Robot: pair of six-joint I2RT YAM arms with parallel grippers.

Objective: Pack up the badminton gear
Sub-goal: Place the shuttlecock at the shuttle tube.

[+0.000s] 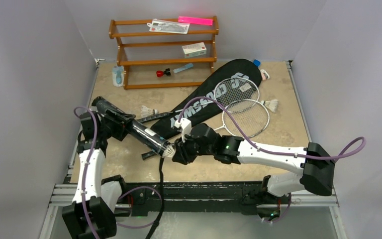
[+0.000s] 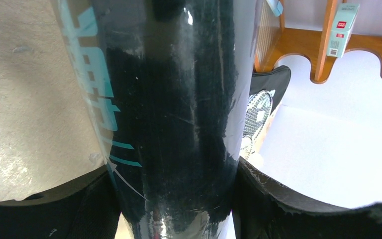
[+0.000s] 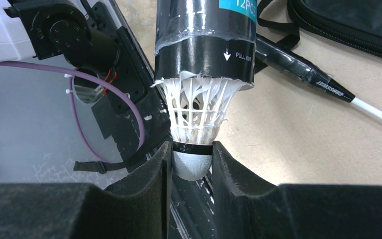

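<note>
From the top camera, the left gripper (image 1: 118, 124) clamps a dark, glossy cylindrical tube (image 1: 144, 134), slanted above the tan table (image 1: 278, 134). The right gripper (image 1: 178, 149) brings a white feather shuttlecock (image 1: 168, 151) to its open end.

In the left wrist view, the black padded fingers (image 2: 278, 209) stand fairly wide, pressed against both sides of the tube. Its smooth wall looks slippery, so a firm mid-body grip seems best.

In the right wrist view, the fingers (image 3: 243, 194) are narrowly parted, pinching the shuttlecock's rounded cork, with the feather tips just inside the tube mouth. The feathers look light and brittle, so only the cork should be gripped.
</note>
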